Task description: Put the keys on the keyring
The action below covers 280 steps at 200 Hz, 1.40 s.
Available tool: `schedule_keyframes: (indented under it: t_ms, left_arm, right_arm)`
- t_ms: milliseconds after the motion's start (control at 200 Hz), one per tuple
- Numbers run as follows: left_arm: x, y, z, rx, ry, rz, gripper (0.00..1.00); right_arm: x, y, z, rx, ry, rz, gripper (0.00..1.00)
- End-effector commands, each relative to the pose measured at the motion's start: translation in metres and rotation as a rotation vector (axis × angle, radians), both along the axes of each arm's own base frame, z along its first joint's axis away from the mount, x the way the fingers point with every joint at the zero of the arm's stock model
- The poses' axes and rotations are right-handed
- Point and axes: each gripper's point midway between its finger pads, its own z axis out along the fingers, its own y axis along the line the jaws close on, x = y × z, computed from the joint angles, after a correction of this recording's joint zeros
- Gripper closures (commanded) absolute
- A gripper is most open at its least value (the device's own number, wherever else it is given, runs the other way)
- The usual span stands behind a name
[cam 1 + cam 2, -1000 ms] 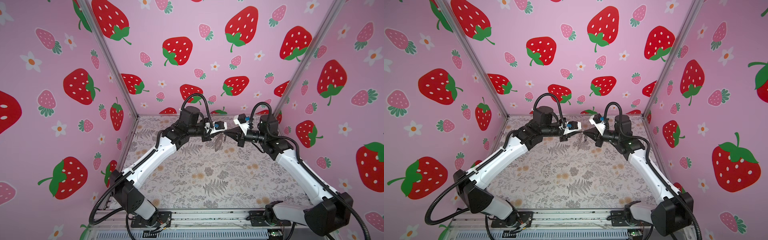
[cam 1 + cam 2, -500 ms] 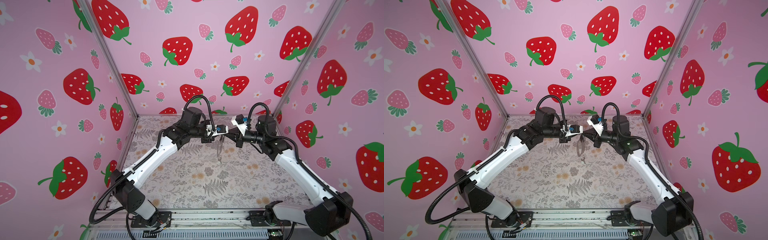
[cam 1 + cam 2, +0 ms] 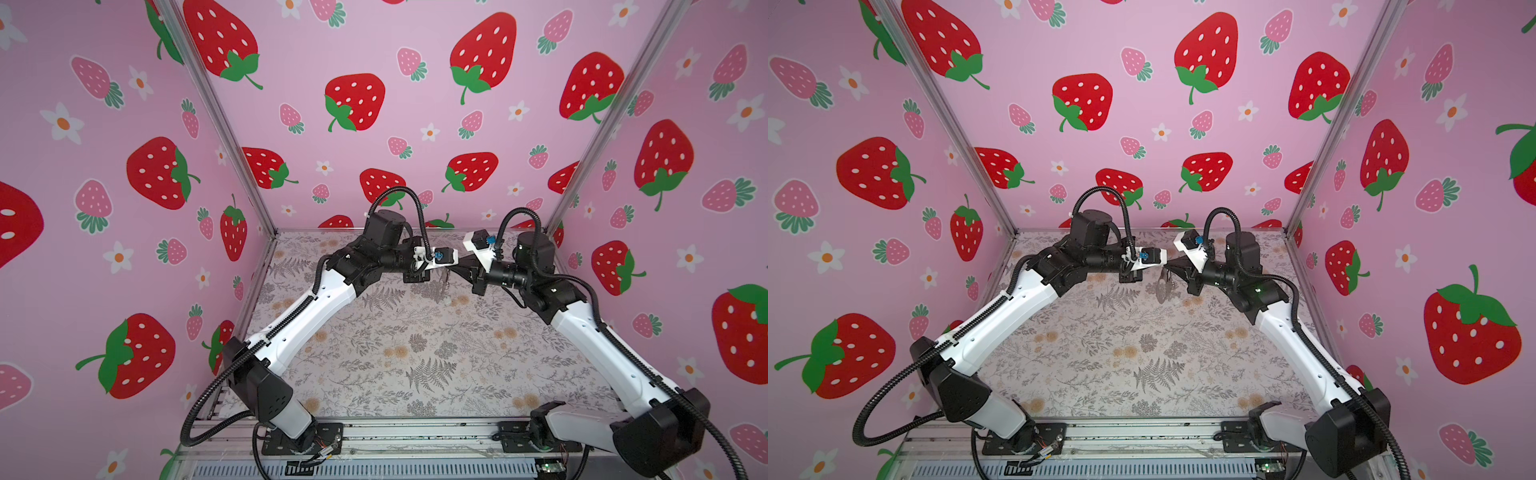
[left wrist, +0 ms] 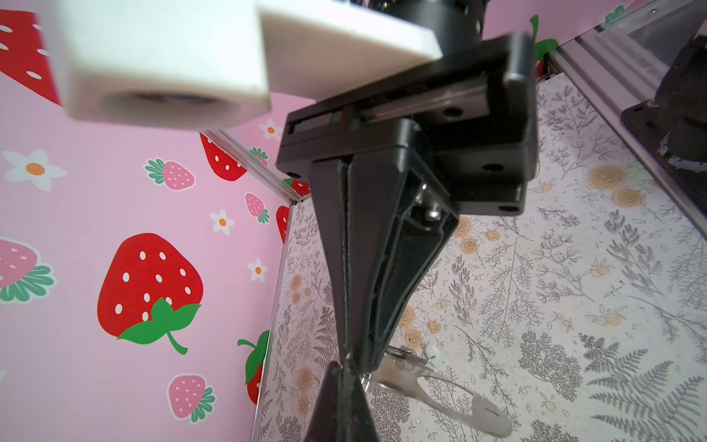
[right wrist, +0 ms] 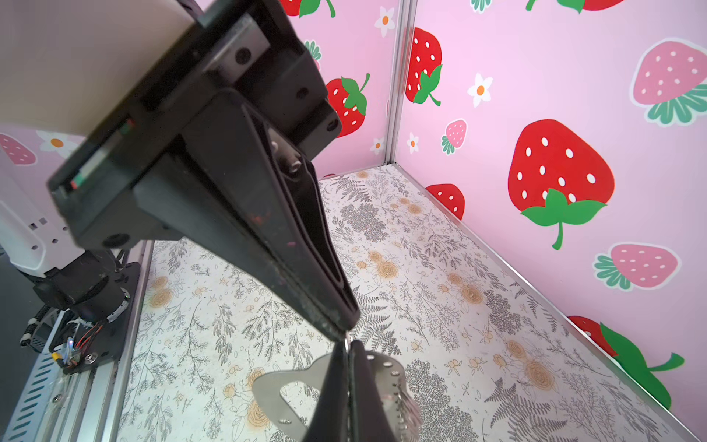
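Both arms meet above the back middle of the table. The keyring (image 3: 1162,289), a flat grey metal plate with a cut-out and small silver rings along one edge, hangs below the meeting fingertips. It also shows in a top view, the keyring (image 3: 444,283), and in both wrist views, the keyring (image 4: 399,373) and the keyring (image 5: 384,373). My right gripper (image 5: 347,344) is shut on its upper edge. My left gripper (image 4: 346,367) is shut tip to tip against it, pinching a small ring there. In both top views the left gripper (image 3: 445,271) touches the right gripper (image 3: 451,270). I cannot make out the keys.
The floral table cover (image 3: 415,357) is walled by pink strawberry panels at the back and both sides. A metal rail (image 3: 374,436) with both arm bases runs along the front. A small whitish bit (image 3: 447,301) lies on the cover under the grippers.
My left gripper has shut at the right gripper's tips. The hanging plate has swung from face-on to nearly edge-on in a top view.
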Motion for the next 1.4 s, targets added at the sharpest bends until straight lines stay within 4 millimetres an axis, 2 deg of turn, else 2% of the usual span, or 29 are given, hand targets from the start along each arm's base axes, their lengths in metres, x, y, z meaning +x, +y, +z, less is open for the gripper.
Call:
schedule_keyframes:
  t_ms: [0, 115, 365, 710, 810, 845, 925, 985, 1045, 1170, 1256, 1396]
  left_arm:
    - [-0.002, -0.001, -0.002, 0.028, -0.006, -0.017, 0.90]
    - [0.000, 0.002, -0.004, 0.036, -0.011, -0.001, 0.85]
    - [0.001, 0.001, -0.003, 0.032, -0.002, 0.001, 0.87]
    - [-0.004, -0.013, -0.006, 0.029, 0.014, -0.030, 0.88]
    - [-0.004, -0.015, -0.006, 0.027, 0.018, -0.036, 0.93]
    - [-0.005, -0.016, -0.005, 0.024, 0.016, -0.039, 1.00]
    - [-0.005, -0.017, -0.001, 0.009, 0.022, -0.040, 1.00]
    - [-0.007, -0.018, 0.003, -0.007, 0.028, -0.048, 1.00]
    - [-0.008, -0.017, 0.008, -0.028, 0.032, -0.047, 1.00]
    - [-0.008, -0.012, 0.020, -0.098, 0.070, -0.054, 1.00]
    - [-0.011, -0.010, 0.028, -0.141, 0.087, -0.067, 1.00]
    - [-0.011, -0.008, 0.032, -0.179, 0.111, -0.071, 1.00]
  right_arm:
    - [-0.013, 0.000, 0.028, 0.047, -0.125, 0.038, 1.00]
    - [-0.014, 0.000, 0.027, 0.043, -0.130, 0.037, 1.00]
    - [-0.016, 0.000, 0.027, 0.043, -0.131, 0.054, 1.00]
    - [-0.017, 0.002, 0.028, 0.046, -0.130, 0.067, 1.00]
    - [-0.017, 0.003, 0.027, 0.046, -0.131, 0.071, 1.00]
    - [-0.017, 0.003, 0.027, 0.045, -0.131, 0.069, 1.00]
    - [-0.015, 0.002, 0.026, 0.041, -0.132, 0.054, 1.00]
    - [-0.012, -0.001, 0.024, 0.034, -0.129, 0.026, 0.92]
    - [-0.008, -0.005, 0.022, 0.026, -0.140, -0.016, 0.79]
    - [-0.003, -0.021, 0.024, 0.051, -0.179, -0.105, 0.71]
    - [-0.007, -0.029, 0.026, 0.092, -0.198, -0.117, 0.69]
    - [-0.009, -0.031, 0.020, 0.100, -0.178, -0.116, 0.72]
